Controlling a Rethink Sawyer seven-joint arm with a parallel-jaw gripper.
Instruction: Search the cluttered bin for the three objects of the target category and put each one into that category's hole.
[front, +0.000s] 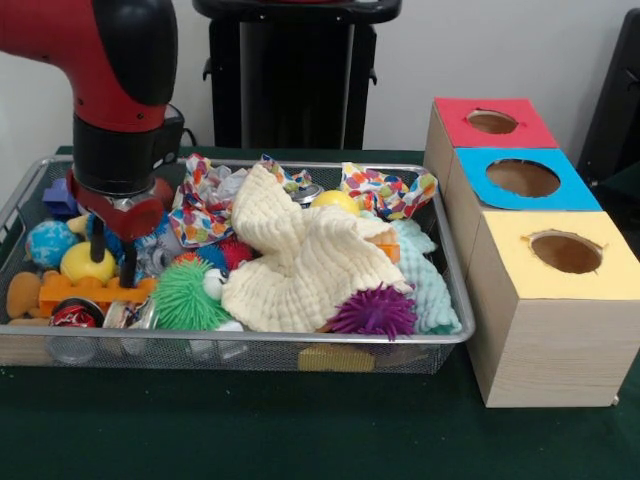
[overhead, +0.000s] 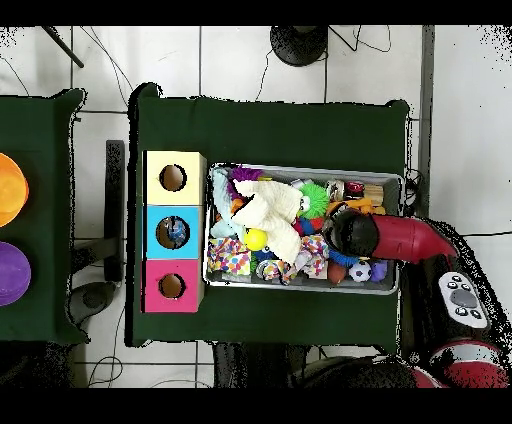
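On a dark green cloth-covered table (front: 300, 430) over pale floor tiles, the silver wire-mesh bin (front: 452, 300) sits beside three wooden boxes, the tool (front: 112, 262) spread inside it.

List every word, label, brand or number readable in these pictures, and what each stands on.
None can be read.
The red and black can at the cluttered bin front corner shows markings too blurred to read.
The three box tops bear only holes, no text.
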